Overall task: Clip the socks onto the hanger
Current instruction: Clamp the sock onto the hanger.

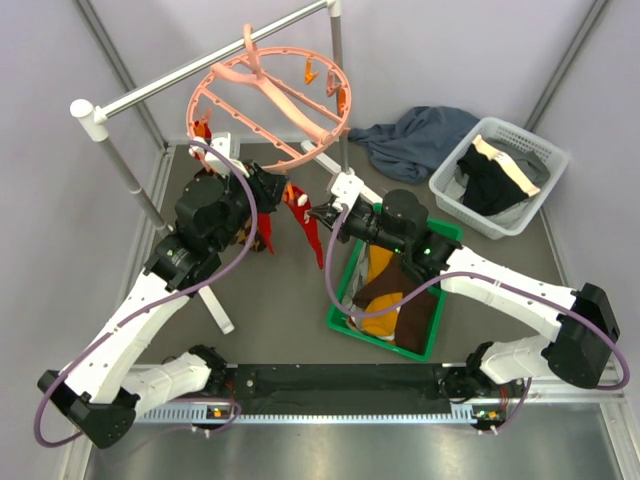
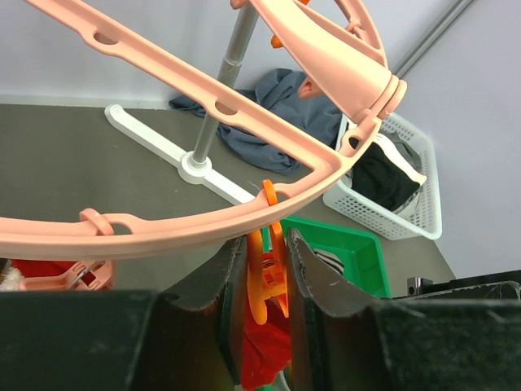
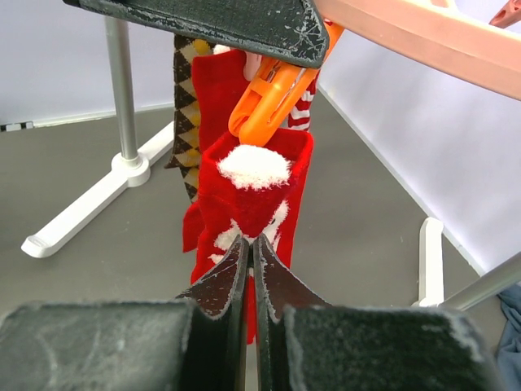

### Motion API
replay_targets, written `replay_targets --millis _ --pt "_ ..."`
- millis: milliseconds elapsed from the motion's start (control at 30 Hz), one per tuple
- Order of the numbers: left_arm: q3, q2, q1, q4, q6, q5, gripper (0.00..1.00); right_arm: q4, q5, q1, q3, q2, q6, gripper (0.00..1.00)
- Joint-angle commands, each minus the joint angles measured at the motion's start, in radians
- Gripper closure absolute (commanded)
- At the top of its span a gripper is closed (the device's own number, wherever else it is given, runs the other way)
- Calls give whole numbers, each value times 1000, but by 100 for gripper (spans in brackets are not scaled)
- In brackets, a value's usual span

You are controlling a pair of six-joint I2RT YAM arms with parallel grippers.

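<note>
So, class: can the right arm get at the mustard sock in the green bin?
Probably not yet: right gripper is shut on the red sock, though the green bin lies open beneath.

L gripper (image 1: 272, 188), R gripper (image 1: 318, 213) both at red sock (image 1: 298, 215) under hanger (image 1: 290, 103).

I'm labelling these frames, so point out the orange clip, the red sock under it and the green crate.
orange clip (image 3: 273, 98), right wrist view, middle of its body.
red sock (image 3: 248, 204), right wrist view, fabric below its white opening.
green crate (image 2: 350, 247), left wrist view, its far wall.
</note>
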State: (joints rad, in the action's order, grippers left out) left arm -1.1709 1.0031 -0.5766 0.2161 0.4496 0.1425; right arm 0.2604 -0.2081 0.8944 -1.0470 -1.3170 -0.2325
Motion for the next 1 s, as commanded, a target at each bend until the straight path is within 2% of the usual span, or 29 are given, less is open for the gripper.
replay_targets --millis 0,967 --pt "-49 -24 1 -81 -12 14 91 23 9 11 -7 30 2 100" --pt "20 -14 1 -149 -11 40 91 36 -25 11 -15 56 58 100"
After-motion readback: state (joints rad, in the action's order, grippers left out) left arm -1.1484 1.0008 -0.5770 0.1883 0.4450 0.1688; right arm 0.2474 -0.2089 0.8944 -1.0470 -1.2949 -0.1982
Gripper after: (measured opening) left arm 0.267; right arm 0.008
